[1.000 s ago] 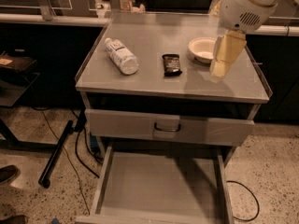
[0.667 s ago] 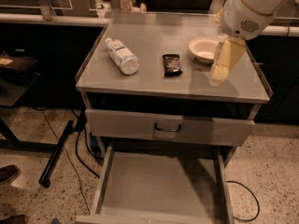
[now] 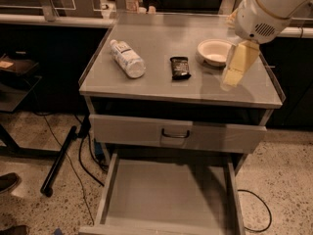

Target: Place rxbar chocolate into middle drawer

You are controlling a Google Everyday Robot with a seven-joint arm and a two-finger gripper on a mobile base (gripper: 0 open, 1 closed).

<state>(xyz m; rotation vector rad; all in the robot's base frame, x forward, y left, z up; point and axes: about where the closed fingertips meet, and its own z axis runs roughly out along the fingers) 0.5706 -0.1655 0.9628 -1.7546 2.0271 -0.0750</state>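
Pale yellow gripper (image 3: 230, 80), open or closed cannot be told; small black-brown wrapped rxbar chocolate (image 3: 180, 67) to its left; round white bowl (image 3: 214, 51) just beside it: a sideways reach may knock it

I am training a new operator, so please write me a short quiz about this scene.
1. True or false: the rxbar chocolate lies inside the middle drawer.
2. What lies between the water bottle and the white bowl? A) rxbar chocolate B) a mug C) a sponge
3. Where is the gripper?
Key: 1 false, it lies on the cabinet top. 2 A. 3 Above the cabinet top's right side, beside the white bowl, apart from the bar.
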